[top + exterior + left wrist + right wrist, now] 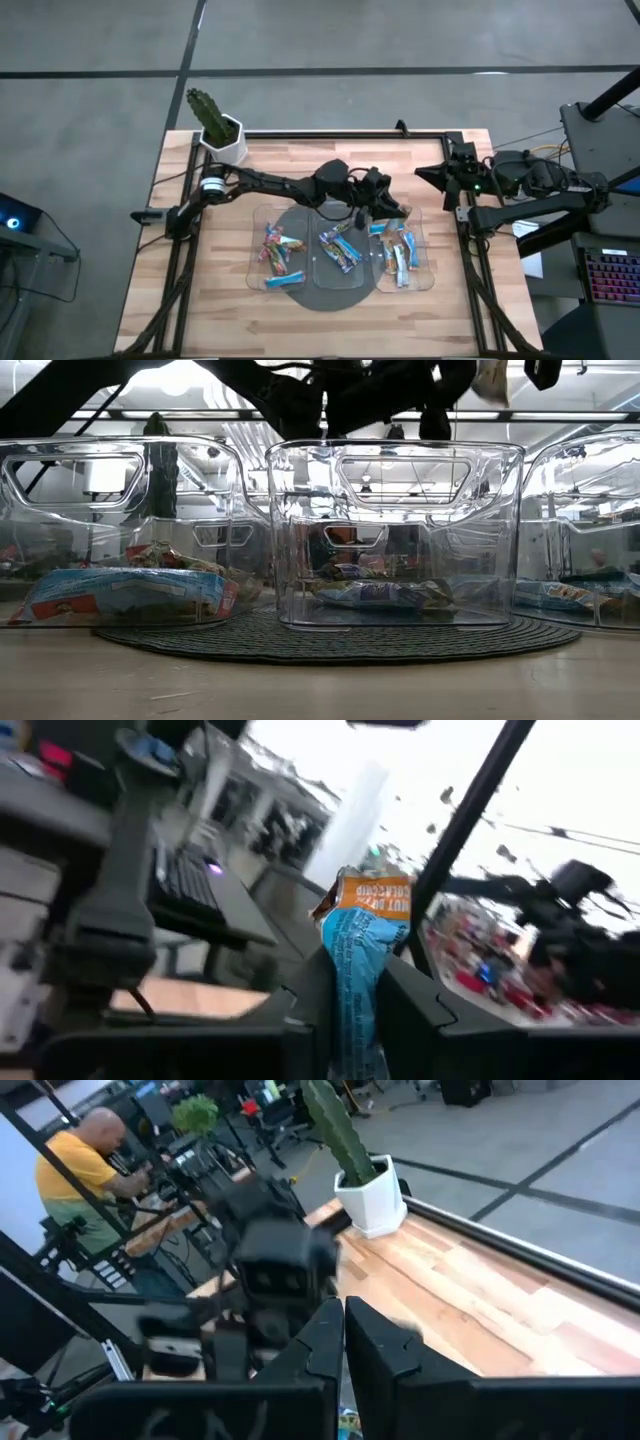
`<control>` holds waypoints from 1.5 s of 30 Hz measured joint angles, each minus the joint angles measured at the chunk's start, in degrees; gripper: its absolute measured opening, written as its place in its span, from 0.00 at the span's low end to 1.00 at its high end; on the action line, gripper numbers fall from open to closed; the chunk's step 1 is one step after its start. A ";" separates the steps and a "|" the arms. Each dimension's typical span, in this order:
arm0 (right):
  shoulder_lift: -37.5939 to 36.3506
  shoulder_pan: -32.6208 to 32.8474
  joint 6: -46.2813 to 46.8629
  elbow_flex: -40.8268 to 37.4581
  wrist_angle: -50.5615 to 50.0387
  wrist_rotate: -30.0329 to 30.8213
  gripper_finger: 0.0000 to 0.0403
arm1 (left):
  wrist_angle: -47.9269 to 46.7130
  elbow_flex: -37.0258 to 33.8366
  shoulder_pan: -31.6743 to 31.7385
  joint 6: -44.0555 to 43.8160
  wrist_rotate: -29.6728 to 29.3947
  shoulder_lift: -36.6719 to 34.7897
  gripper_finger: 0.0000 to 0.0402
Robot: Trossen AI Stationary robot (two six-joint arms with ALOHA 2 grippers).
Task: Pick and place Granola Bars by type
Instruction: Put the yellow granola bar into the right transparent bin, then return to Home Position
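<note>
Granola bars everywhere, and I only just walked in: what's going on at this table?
The robot is sorting granola bars into three clear trays on the wooden table. The left end effector is shut on a light blue bar and is above the far end of the right tray. The right end effector waits shut near the table's far right edge, holding nothing. Each tray already has bars in it.

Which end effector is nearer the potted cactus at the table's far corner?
Left. The left end effector holds a bar over the trays, mid-table; the right end effector waits farther from the cactus, near the table's right edge.
</note>
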 joint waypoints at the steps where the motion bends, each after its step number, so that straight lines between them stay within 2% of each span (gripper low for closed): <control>1: -0.44 0.00 -0.20 0.00 -0.01 0.01 0.02 | -0.91 0.35 0.03 -0.01 1.23 0.06 0.14; 8: -3.21 -0.01 -0.69 0.00 -0.25 0.31 0.02 | -10.16 4.02 -1.16 7.06 1.13 -0.08 0.36; 11: -3.84 -0.02 -0.88 0.00 -0.33 0.52 0.02 | -15.04 5.57 -1.19 10.41 0.94 -0.08 0.42; 15: -3.93 -0.02 -1.59 0.00 -0.38 1.13 0.02 | -16.99 6.79 -1.08 13.00 0.80 -0.08 0.45; 19: -3.89 -0.02 -3.16 0.00 -0.38 1.45 0.02 | -17.29 7.35 -0.36 11.72 1.28 -0.67 0.45; 24: -3.89 -0.02 -4.12 0.00 -0.38 1.54 0.02 | -22.85 7.03 1.48 11.50 4.00 -4.45 0.37; 33: -3.78 0.00 -6.61 -0.01 -0.14 1.52 0.02 | -49.64 4.80 4.66 27.90 4.27 -17.12 0.03; 36: -3.76 0.00 -6.71 0.00 0.02 1.52 0.02 | -53.23 2.18 4.73 28.74 0.09 -22.90 0.01; 39: -3.67 0.00 -6.73 0.00 0.12 1.53 0.02 | -54.17 -1.83 4.55 29.49 -6.46 -29.27 0.00; 45: -3.14 0.00 -8.14 0.00 0.64 1.48 0.02 | -53.59 -14.42 4.52 28.61 -18.02 -44.59 0.00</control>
